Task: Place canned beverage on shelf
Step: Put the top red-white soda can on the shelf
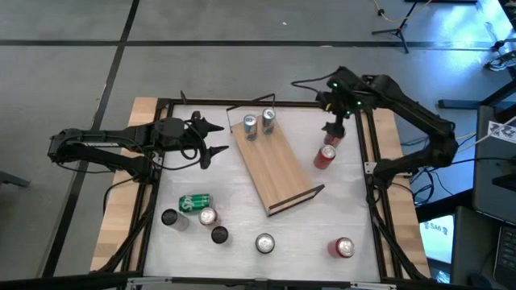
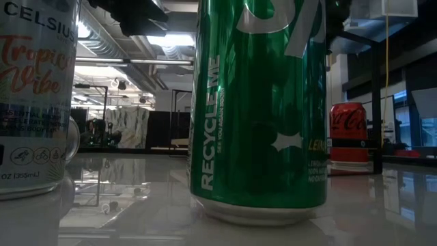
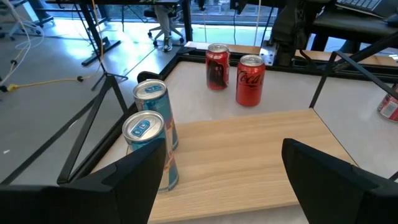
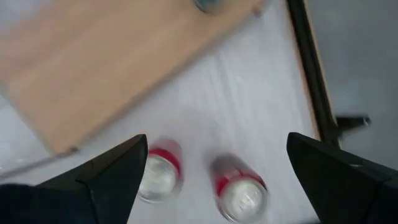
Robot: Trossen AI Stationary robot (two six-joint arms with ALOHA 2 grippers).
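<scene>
The shelf (image 1: pixel 274 165), a light-wood board, lies slanted in the middle of the table, with two blue-topped cans (image 1: pixel 250 125) (image 1: pixel 268 121) upright on its far end. My left gripper (image 1: pixel 211 138) is open and empty just left of the shelf. In the left wrist view, its fingers (image 3: pixel 224 186) stand over the board's edge (image 3: pixel 249 155) near the two cans (image 3: pixel 152 112). My right gripper (image 1: pixel 334 121) is open and empty above two upright red cans (image 1: pixel 325 157) (image 1: pixel 332 133). In the right wrist view (image 4: pixel 214 149), both cans (image 4: pixel 158 177) (image 4: pixel 239 190) stand on the table below it.
Near the front edge are a green can lying on its side (image 1: pixel 194 201), several upright cans (image 1: pixel 208 216) (image 1: pixel 264 242) and a red can (image 1: pixel 343 247). The low view is filled by the green can (image 2: pixel 259 102) and a Celsius can (image 2: pixel 34 96). A black frame (image 1: pixel 372 161) rims the table.
</scene>
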